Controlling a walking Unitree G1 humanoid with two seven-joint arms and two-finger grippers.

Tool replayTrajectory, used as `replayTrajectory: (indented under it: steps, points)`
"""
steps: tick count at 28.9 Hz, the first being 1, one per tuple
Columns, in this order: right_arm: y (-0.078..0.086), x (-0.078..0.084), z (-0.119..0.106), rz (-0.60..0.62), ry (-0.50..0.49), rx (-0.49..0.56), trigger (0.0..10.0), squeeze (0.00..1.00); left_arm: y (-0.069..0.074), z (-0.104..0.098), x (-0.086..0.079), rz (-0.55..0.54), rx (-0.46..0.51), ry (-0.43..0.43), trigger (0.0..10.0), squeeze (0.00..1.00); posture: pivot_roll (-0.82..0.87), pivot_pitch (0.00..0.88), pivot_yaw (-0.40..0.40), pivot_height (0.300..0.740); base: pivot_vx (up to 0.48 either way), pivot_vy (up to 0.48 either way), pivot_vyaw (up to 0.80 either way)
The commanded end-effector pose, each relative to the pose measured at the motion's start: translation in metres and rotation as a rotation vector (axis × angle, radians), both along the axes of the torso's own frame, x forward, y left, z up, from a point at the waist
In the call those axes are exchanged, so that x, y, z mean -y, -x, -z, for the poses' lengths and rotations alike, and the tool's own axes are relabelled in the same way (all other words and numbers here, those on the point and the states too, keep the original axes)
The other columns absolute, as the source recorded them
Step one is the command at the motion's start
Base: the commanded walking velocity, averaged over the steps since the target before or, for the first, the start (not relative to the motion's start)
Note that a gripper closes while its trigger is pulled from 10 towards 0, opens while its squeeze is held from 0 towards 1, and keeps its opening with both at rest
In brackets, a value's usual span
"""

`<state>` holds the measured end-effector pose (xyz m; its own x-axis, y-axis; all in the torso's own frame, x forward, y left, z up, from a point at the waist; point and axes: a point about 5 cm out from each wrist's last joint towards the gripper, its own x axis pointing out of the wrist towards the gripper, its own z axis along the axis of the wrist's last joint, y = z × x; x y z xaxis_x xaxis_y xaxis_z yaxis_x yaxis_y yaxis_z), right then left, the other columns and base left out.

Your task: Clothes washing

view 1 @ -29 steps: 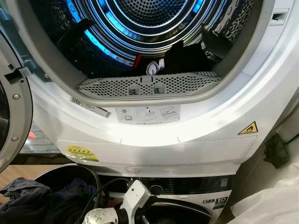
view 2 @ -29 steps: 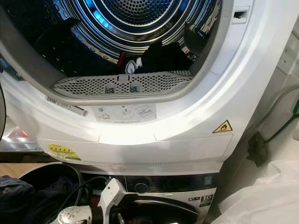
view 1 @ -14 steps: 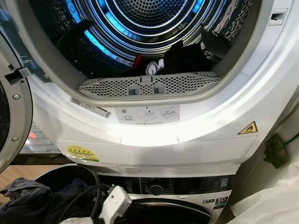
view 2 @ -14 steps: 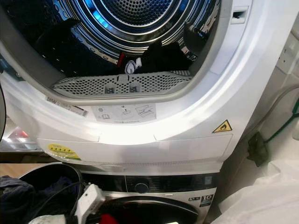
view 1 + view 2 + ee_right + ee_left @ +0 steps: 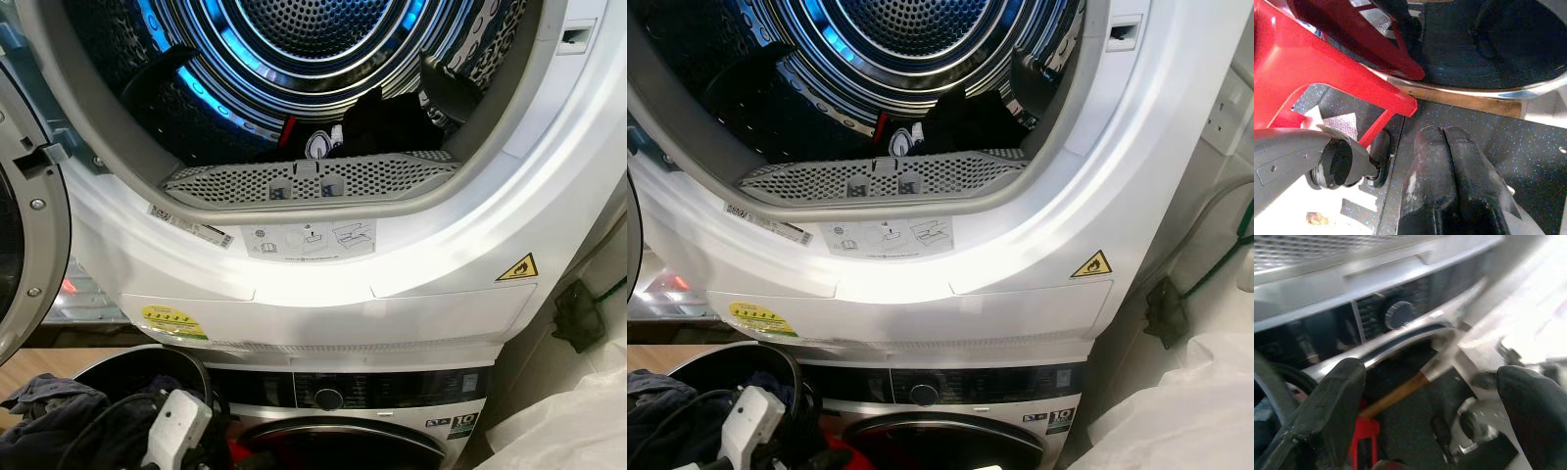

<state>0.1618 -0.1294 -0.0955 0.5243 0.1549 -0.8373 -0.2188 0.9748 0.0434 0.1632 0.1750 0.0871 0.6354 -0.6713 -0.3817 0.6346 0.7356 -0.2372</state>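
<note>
The dark clothes [image 5: 387,122] lie at the front of the blue-lit steel drum [image 5: 323,59] of the white upper dryer [image 5: 323,264], high above both grippers. They look black and crumpled, behind the grey perforated filter [image 5: 313,179]. The left gripper [image 5: 1435,416] is wide open and holds nothing, before the lower washing machine's round knob [image 5: 1399,314]. The right gripper [image 5: 1452,166] has its fingers pressed together, empty, above the speckled floor [image 5: 1528,161] beside a red plastic object [image 5: 1317,58].

To the right of the stacked machines a pale wall [image 5: 1239,176] carries a white socket [image 5: 1227,116], and a grey hose [image 5: 1200,220] and green cable [image 5: 1225,257] run down beside it. Bright light glares there. The floor [image 5: 1542,161] is dark, blue-speckled. Wooden boards [image 5: 39,364] show at left.
</note>
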Motion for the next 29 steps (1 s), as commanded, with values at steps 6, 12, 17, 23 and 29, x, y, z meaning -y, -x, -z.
replayTrajectory:
  steps: [6, 12, 17, 23, 29]
  points:
    - [0.002, -0.006, 0.001, 0.015, -0.019, -0.007, 10.0, 0.00, 0.016, -0.008, -0.011, -0.048, 0.006, 0.007, 10.0, 0.00, 0.09, 0.000, 0.147, 0.740, 0.000, 0.000, 0.00]
    - [0.004, -0.008, 0.001, 0.019, -0.026, -0.010, 10.0, 0.00, 0.014, 0.004, -0.040, -0.258, 0.053, -0.150, 10.0, 0.00, 0.11, 0.000, 0.150, 0.740, 0.000, 0.000, 0.00]
    - [0.005, -0.008, 0.002, 0.017, -0.026, -0.014, 10.0, 0.00, 0.004, 0.002, -0.064, -0.542, 0.127, -0.210, 10.0, 0.00, 0.12, 0.000, 0.149, 0.740, 0.000, 0.000, 0.00]
    - [0.005, -0.009, 0.002, 0.018, -0.026, -0.014, 10.0, 0.00, 0.001, 0.007, -0.082, -0.730, 0.159, -0.299, 10.0, 0.00, 0.12, 0.000, 0.148, 0.740, 0.000, 0.000, 0.00]
    - [0.005, -0.009, 0.002, 0.017, -0.026, -0.015, 10.0, 0.00, 0.003, 0.014, -0.107, -0.945, 0.152, -0.360, 10.0, 0.00, 0.12, 0.000, 0.147, 0.740, 0.000, 0.000, 0.00]
